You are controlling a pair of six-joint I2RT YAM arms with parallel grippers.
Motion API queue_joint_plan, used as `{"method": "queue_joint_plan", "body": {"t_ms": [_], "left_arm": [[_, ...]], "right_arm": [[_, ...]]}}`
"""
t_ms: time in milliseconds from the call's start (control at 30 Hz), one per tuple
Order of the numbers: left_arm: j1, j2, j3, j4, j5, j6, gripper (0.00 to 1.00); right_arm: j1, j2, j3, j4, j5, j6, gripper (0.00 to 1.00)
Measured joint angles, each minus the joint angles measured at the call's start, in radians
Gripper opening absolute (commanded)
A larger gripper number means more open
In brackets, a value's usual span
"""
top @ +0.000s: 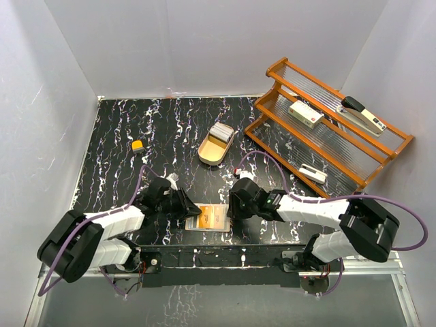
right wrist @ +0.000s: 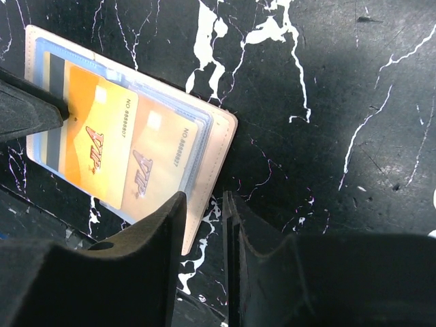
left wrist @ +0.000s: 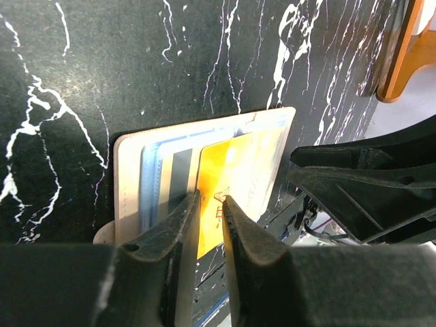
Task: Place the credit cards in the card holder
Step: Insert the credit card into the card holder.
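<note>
The tan card holder (top: pixel 193 224) lies open and flat near the table's front edge, between my two grippers. Two orange-yellow credit cards sit on its clear slots: one (right wrist: pixel 95 146) lies on top and the other (right wrist: pixel 161 158) is under the plastic. My left gripper (left wrist: pixel 211 201) stands over the top card's (left wrist: pixel 235 174) edge with its jaws a narrow gap apart, clamping nothing. Its fingertip (right wrist: pixel 30 109) touches that card's end. My right gripper (right wrist: pixel 204 199) hovers at the holder's (right wrist: pixel 212 153) opposite edge, jaws slightly apart, with the holder's edge and table showing in the gap.
A gold oval tray (top: pixel 208 155) holding a stack of pale cards (top: pixel 219 132) stands behind the holder. A wooden rack (top: pixel 327 129) at the right carries a white box (top: pixel 305 114) and a stapler (top: pixel 364 116). A small yellow object (top: pixel 137 145) lies at the left.
</note>
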Motion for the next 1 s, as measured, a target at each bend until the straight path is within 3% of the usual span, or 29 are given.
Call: {"method": "queue_joint_plan", "body": {"t_ms": [633,1000], "left_arm": [[-0.071,0.082,0.015,0.122,0.012,-0.052,0.36],[-0.078,-0.024,0.043,-0.023,-0.054,-0.029,0.42]], "right_arm": [[0.0,0.046,-0.018,0.074,-0.01,0.0,0.2],[0.0,0.034,-0.018,0.072,-0.01,0.0,0.19]]}}
